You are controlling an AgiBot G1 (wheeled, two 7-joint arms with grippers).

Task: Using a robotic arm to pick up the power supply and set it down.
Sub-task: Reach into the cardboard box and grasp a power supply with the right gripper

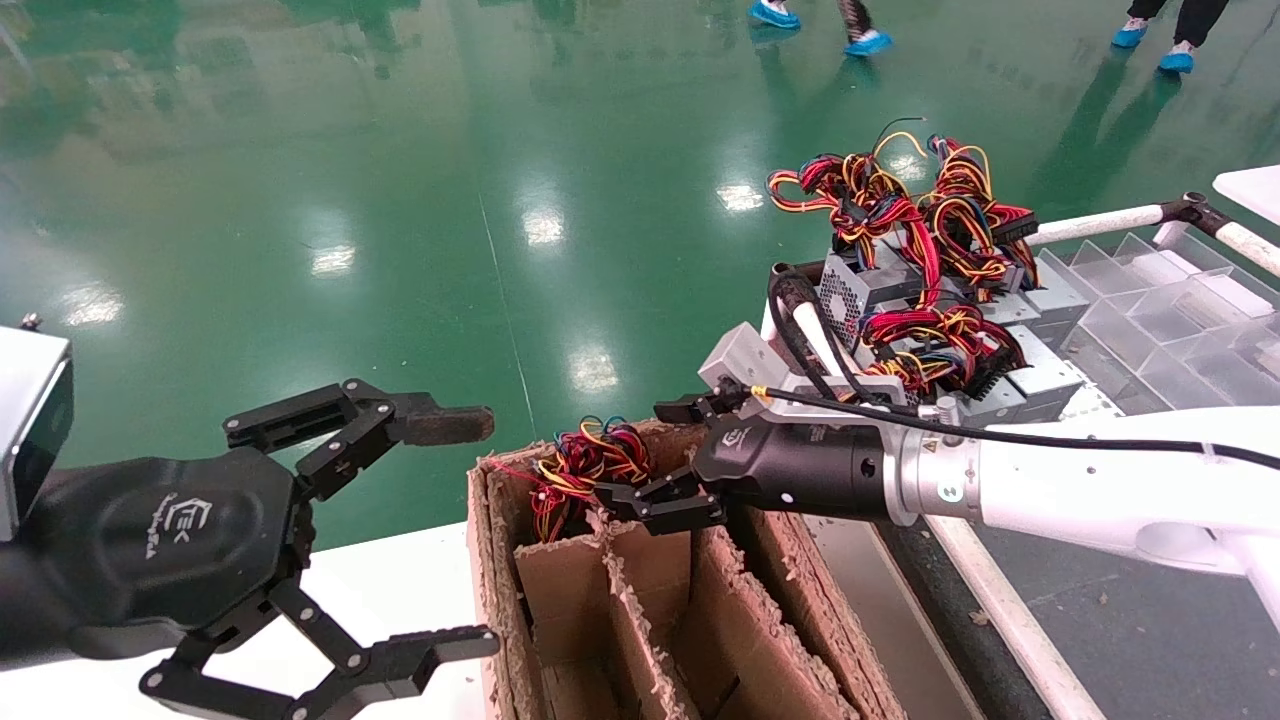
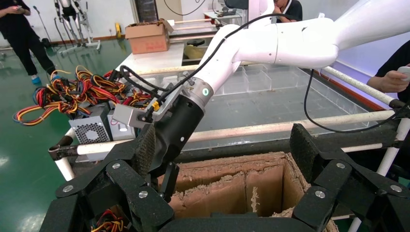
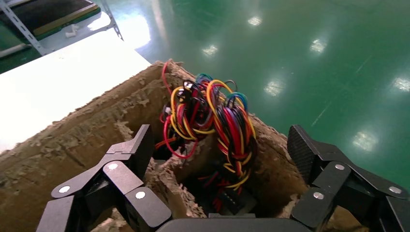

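Green floor behind; my right gripper (image 1: 640,455) hangs spread above the carton (image 1: 700,600), over the supply's wires (image 1: 585,465); left gripper (image 1: 470,530) spread beside it.

Right arm (image 1: 1100,490): the white tubular arm reaches in from the right, roughly level, ending in a silver ring and a black cylindrical wrist (image 1: 800,470); its right claw (image 1: 655,455) points toward the robot's left with the two linkage fingers spread apart and nothing between them. Left arm: held low at the left edge of the head view, its left claw (image 1: 465,530) pointing toward the right, fingers (image 1: 445,425) splayed wide and empty. The two claws are near each other but apart.
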